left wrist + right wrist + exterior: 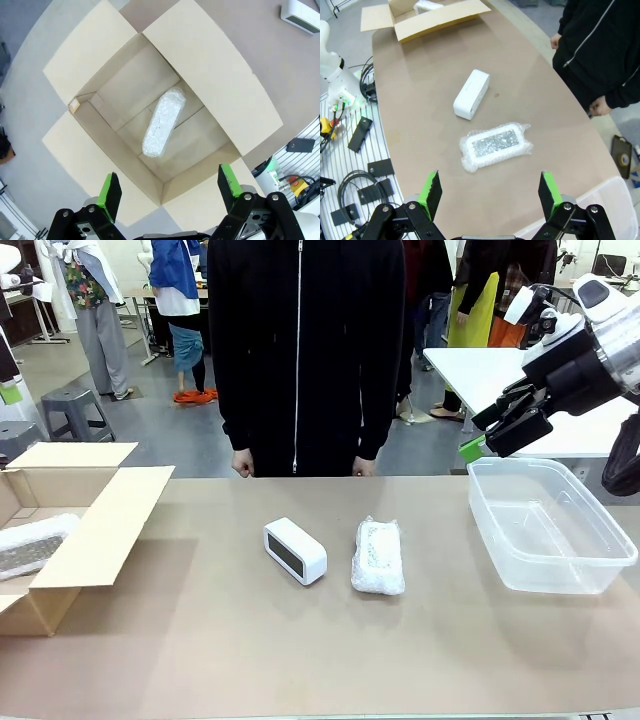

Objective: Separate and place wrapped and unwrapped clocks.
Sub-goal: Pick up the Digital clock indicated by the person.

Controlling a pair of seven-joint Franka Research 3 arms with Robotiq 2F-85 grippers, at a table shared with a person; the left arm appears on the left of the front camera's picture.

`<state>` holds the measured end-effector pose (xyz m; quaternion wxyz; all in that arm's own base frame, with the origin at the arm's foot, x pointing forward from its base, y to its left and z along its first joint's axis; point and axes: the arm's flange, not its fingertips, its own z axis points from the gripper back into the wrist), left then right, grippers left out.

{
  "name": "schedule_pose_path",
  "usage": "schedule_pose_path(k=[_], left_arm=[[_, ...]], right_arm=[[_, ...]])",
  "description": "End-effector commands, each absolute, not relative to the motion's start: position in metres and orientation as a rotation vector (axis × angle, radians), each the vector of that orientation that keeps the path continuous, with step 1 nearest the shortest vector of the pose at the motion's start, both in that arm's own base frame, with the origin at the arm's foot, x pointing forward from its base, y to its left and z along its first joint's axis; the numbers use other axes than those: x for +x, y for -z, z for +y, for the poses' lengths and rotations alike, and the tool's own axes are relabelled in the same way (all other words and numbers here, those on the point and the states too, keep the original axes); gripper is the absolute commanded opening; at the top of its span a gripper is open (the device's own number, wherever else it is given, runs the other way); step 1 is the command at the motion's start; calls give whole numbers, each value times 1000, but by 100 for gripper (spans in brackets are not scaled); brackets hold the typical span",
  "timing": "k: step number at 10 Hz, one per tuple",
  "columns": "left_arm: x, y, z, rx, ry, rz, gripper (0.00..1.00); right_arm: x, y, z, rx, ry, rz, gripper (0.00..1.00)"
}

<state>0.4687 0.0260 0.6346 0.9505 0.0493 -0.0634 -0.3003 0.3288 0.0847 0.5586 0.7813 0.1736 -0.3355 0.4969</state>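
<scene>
1. Box (95, 525) at far left: one wrapped clock (163, 121) lies on its floor. Your left gripper (169, 186) hangs above it, jaws spread and holding nothing.
2. Bare clock (295, 551) stands mid-table with its dark face toward you. Expect a light, hard, slick shell; pinch it across its thin depth, near the middle.
3. Second wrapped clock (378, 556) lies flat just beside it, not touching. Bubble wrap will likely give and slide, so close across the narrow sides at mid-length.
4. Tub (560, 582) sits at right. Your right gripper (505, 425) hovers above its far edge, jaws wide and empty.
</scene>
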Motion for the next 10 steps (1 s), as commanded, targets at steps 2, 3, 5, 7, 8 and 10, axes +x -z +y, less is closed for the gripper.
schedule_pose_path(k=[2, 3, 5, 7, 8, 10], left_arm=[[468, -638, 26, 102, 618, -133, 100], [468, -638, 26, 102, 618, -133, 100], [468, -638, 26, 102, 618, -133, 100], [469, -635, 26, 100, 611, -129, 100], [461, -643, -10, 47, 761, -214, 100], [426, -658, -53, -89, 899, -332, 100]], right_arm=[[329, -556, 86, 402, -1078, -729, 100], [329, -556, 86, 402, -1078, -729, 100], [329, -556, 86, 402, -1078, -729, 100], [329, -556, 86, 402, -1078, -729, 100], [329, -556, 86, 402, -1078, -729, 100], [329, -556, 86, 402, -1078, -729, 100]])
